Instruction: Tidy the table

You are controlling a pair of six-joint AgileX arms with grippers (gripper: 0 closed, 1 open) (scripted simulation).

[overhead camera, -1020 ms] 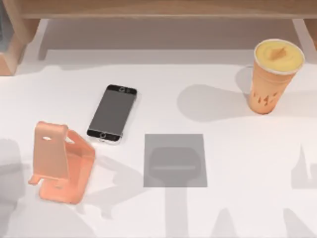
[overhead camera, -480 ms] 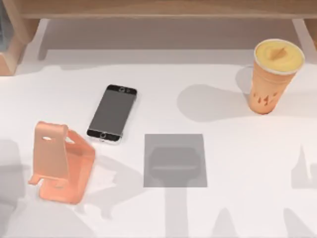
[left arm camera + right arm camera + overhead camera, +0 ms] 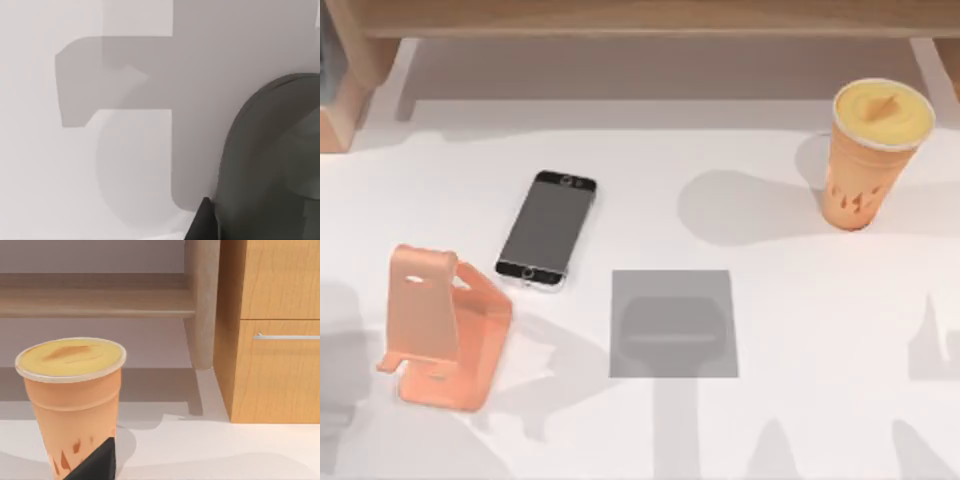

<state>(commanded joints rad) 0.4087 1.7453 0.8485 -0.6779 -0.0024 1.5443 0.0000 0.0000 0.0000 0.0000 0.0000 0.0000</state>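
Right hand (image 3: 95,462) sitting well short of the orange cup (image 3: 72,402), grip state unclear.
White surface (image 3: 770,300) lying under everything: cup far right, phone (image 3: 547,230) and stand (image 3: 445,325) left, grey mat (image 3: 673,323) centre.

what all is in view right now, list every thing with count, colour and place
table: one, white, under everything
phone: one, black with a grey screen, flat on the table, left of centre
phone stand: one, orange-pink, near left, in front of the phone
mat: one, grey square, centre, flat on the table
cup: one, orange with a yellow lid, upright, far right
shelf: one, light wood, along the far edge
drawer cabinet: one, light wood, beside the shelf post
right gripper: one, black tip well short of the cup
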